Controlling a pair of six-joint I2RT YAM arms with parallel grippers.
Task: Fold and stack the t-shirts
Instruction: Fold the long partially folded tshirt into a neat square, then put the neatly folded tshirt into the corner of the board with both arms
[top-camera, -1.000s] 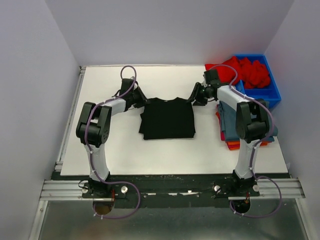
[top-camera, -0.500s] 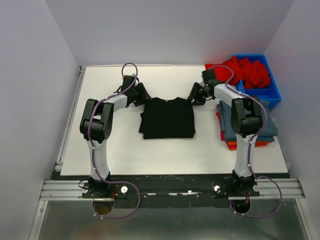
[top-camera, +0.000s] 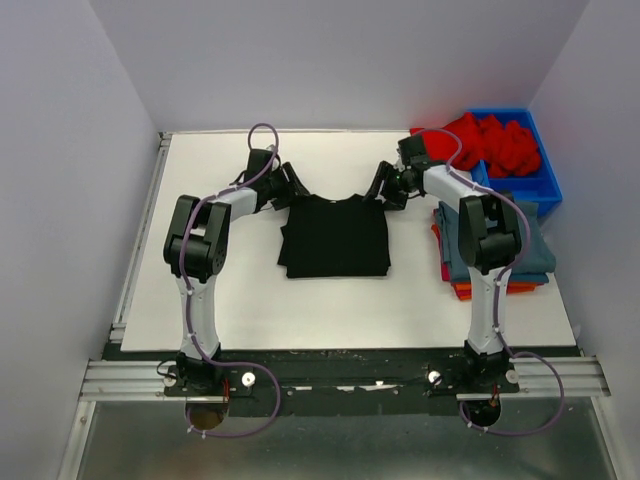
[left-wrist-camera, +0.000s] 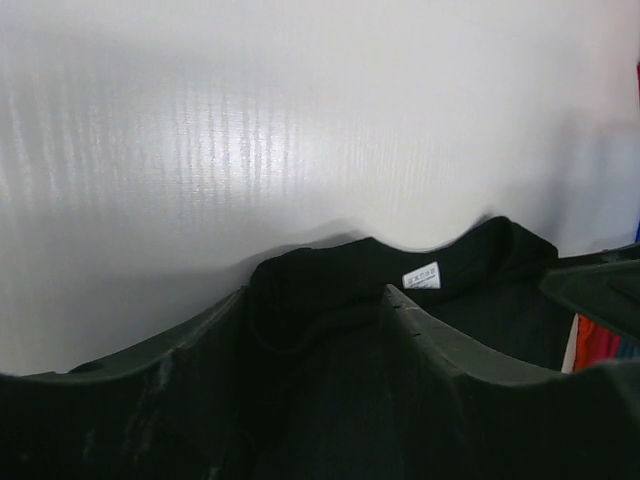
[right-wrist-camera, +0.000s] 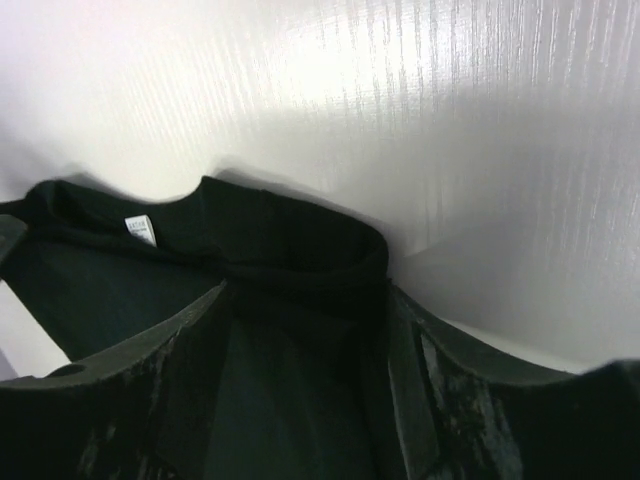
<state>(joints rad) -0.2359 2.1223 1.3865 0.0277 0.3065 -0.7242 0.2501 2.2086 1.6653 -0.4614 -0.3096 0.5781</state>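
Observation:
A folded black t-shirt (top-camera: 334, 238) lies in the middle of the white table (top-camera: 230, 290). Its collar end, with a white label (left-wrist-camera: 421, 275), points away from the arms. My left gripper (top-camera: 290, 192) is open at its far left corner, with black cloth (left-wrist-camera: 310, 330) filling the gap between the fingers. My right gripper (top-camera: 381, 190) is open at the far right corner in the same way, with cloth (right-wrist-camera: 300, 350) between its fingers. A stack of folded shirts lies at the right: slate-blue (top-camera: 505, 245) on top, orange (top-camera: 490, 291) and a red edge (top-camera: 441, 262) below.
A blue plastic bin (top-camera: 548, 186) at the far right corner holds crumpled bright red shirts (top-camera: 490, 140). Grey walls enclose the table on three sides. A metal rail (top-camera: 135, 250) runs along the table's left edge.
Both grippers have opened and shifted a little inward at the shirt's collar corners. The corners look unchanged. The stack and bin have not moved.

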